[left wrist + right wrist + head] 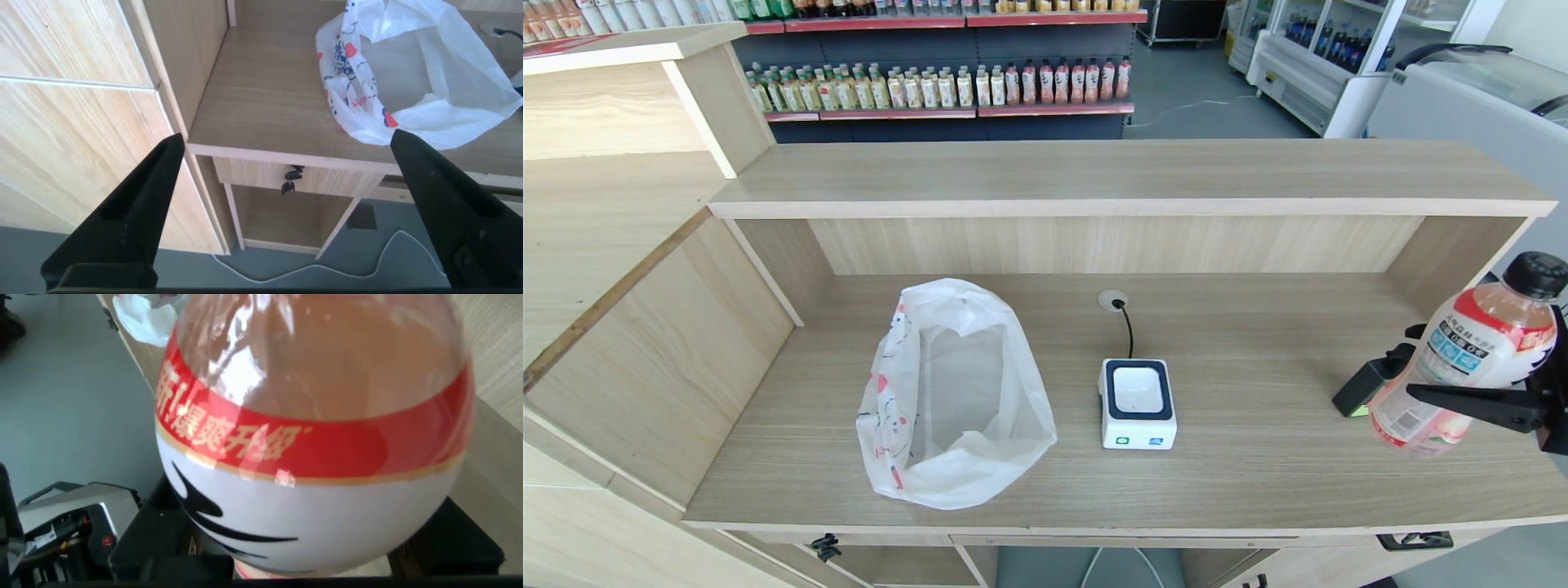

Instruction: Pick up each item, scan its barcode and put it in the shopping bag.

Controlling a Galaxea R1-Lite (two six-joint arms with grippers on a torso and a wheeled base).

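My right gripper [1462, 394] is shut on a peach drink bottle [1466, 359] with a black cap, held tilted above the counter's right end; the bottle [315, 425] sits close up in the right wrist view. A white plastic shopping bag [956, 392] lies open-mouthed on the counter at centre left, also visible as the bag [409, 69] from the left wrist. A white barcode scanner [1137, 402] sits mid-counter, its cable running back to a hole. My left gripper [278, 204] hangs open off the counter's front-left corner, over the floor.
The wooden counter [1258, 457] has a raised back shelf and side walls. A black and green finger of my right gripper shows at the right, partly behind the bottle. Drawer keys [288, 180] hang under the front edge. Shelves of bottles [931, 86] stand behind.
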